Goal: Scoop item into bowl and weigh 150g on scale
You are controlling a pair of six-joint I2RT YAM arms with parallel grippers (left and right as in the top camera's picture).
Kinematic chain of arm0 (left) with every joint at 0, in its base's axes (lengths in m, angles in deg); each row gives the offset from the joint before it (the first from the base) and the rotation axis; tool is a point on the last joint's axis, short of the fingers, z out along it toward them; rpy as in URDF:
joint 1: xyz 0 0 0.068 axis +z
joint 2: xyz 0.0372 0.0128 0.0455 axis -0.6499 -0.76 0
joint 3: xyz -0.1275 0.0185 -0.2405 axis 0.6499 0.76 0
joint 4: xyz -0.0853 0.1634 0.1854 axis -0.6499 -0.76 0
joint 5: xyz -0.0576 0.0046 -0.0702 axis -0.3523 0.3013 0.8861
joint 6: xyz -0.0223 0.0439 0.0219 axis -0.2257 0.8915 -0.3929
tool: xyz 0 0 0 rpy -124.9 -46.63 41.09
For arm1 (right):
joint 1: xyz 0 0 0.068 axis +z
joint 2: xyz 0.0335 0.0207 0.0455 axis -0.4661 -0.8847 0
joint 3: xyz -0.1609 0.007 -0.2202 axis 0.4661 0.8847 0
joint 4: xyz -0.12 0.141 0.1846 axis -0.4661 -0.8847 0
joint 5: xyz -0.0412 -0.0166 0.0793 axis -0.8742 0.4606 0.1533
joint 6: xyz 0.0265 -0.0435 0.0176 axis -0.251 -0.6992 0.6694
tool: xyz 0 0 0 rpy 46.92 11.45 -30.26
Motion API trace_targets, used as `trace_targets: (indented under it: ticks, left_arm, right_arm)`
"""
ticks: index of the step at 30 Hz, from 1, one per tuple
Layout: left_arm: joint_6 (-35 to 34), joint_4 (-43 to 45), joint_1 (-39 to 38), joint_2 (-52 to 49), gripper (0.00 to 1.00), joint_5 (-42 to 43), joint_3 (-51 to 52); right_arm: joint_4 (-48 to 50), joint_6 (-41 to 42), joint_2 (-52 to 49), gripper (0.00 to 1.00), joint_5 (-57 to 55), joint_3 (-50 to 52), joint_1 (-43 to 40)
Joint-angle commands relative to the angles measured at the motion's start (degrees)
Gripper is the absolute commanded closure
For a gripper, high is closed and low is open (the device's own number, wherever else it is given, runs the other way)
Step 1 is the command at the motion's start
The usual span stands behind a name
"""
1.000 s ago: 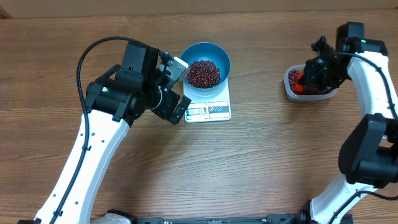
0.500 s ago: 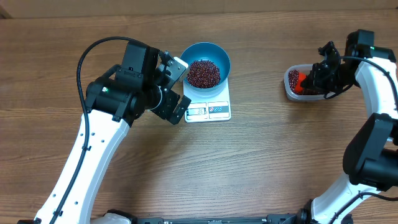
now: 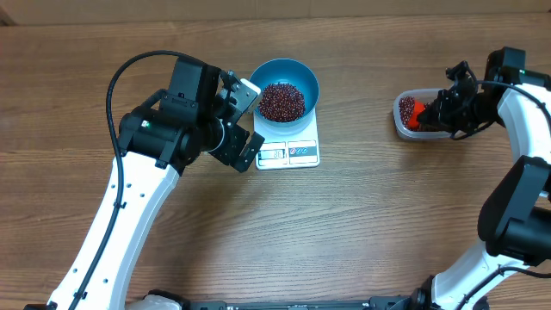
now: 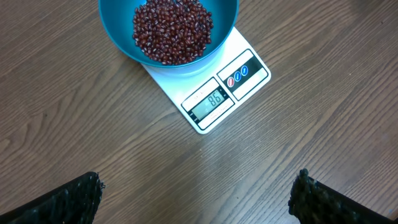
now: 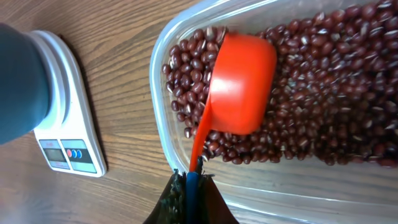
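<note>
The teal bowl (image 3: 285,89) stands on the white scale (image 3: 288,151) and holds a heap of dark red beans (image 3: 281,101). In the left wrist view the bowl (image 4: 118,37) sits at the top, and the scale (image 4: 214,102) has a lit display. My left gripper (image 3: 250,123) hovers just left of the scale, open and empty (image 4: 196,186). At the right, my right gripper (image 3: 439,110) is shut on the handle of an orange scoop (image 5: 241,84). The scoop's cup rests on the beans (image 5: 323,93) inside the clear tub (image 5: 158,93), rounded back up.
The clear tub (image 3: 400,125) sits near the table's right side, well apart from the scale. Bare wood lies between them and along the front. The scale (image 5: 68,143) and the bowl's side (image 5: 22,81) show at the left of the right wrist view.
My right arm has drawn slightly to the right while the scoop stays in the tub. The left arm, bowl and scale have not moved.
</note>
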Motion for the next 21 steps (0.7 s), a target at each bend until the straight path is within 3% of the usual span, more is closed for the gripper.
trace_targets:
  ticks: [1,21]
  left_arm:
    - [1.5,0.0,-0.4,0.4,0.00,0.9,-0.9]
    - [1.5,0.0,-0.4,0.4,0.00,0.9,-0.9]
  right_arm:
    - [0.5,-0.2,-0.2,0.96,2.4,3.4,0.2]
    - [0.6,0.6,-0.1,0.96,9.9,4.2,-2.8]
